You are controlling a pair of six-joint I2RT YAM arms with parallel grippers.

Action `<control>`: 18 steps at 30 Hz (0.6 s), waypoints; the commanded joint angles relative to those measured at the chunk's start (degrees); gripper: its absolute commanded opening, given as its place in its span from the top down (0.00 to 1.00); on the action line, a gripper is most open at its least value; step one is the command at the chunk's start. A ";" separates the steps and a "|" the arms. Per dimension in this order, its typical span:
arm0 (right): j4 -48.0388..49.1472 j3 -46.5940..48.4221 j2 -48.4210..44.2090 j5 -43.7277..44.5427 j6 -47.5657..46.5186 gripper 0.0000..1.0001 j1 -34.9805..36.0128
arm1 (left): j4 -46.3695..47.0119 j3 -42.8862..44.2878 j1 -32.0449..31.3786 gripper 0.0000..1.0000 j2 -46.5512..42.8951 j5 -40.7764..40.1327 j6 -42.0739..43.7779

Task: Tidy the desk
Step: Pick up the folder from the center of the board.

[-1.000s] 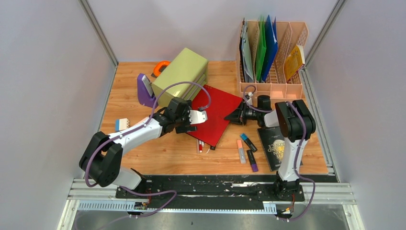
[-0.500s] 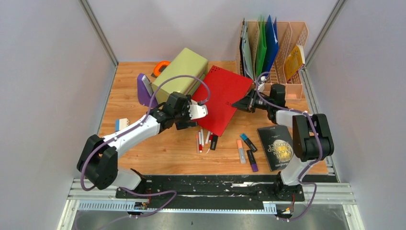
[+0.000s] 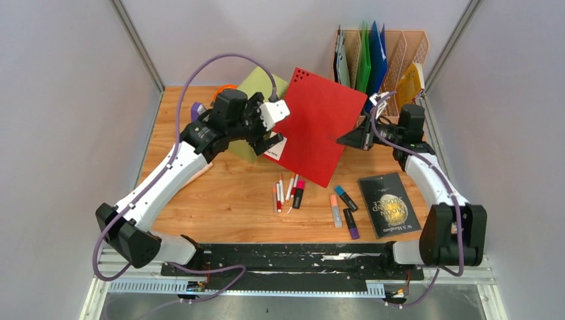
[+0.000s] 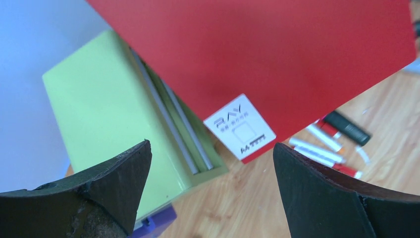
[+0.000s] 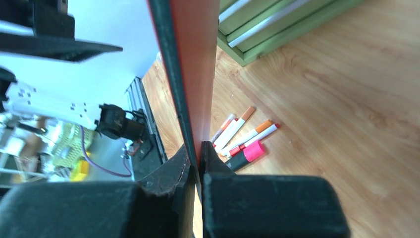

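The right gripper [image 3: 343,139] is clamped tight on the edge of a thin, flat red plastic folder [image 3: 316,127], held tilted in the air above the orange-brown wood-plank desk [image 3: 226,213]. The left gripper [image 3: 274,127] gapes fully apart with nothing in it, the folder's labelled corner just ahead of its jaws. I'd say the tidying is barely begun: the folder is not yet in the peach plastic file rack [image 3: 414,50] beyond the right jaws, and thin markers [image 3: 286,192], chunky highlighters [image 3: 343,207] and a dark paperback book [image 3: 388,205] lie loose on the wood beneath them.
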 commanded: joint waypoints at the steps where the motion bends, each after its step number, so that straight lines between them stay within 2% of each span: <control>1: -8.74 4.80 -6.27 -7.78 -15.53 1.00 -1.49 | -4.57 8.85 1.46 0.00 2.07 10.23 -12.40; 7: -21.50 8.76 -8.60 -11.78 -28.66 1.00 -2.19 | -3.61 17.25 7.75 0.00 5.09 20.07 -24.74; 8: -22.96 9.02 -8.78 -12.40 -30.10 1.00 -2.19 | -3.33 17.56 9.04 0.00 5.20 22.88 -25.41; 13: -25.88 8.78 -9.32 -17.14 -33.49 1.00 -2.20 | -1.23 17.02 10.79 0.00 4.24 25.38 -26.87; 18: -26.91 8.58 -8.33 -22.20 -34.39 1.00 -2.19 | 0.51 15.86 11.64 0.00 4.36 31.30 -27.81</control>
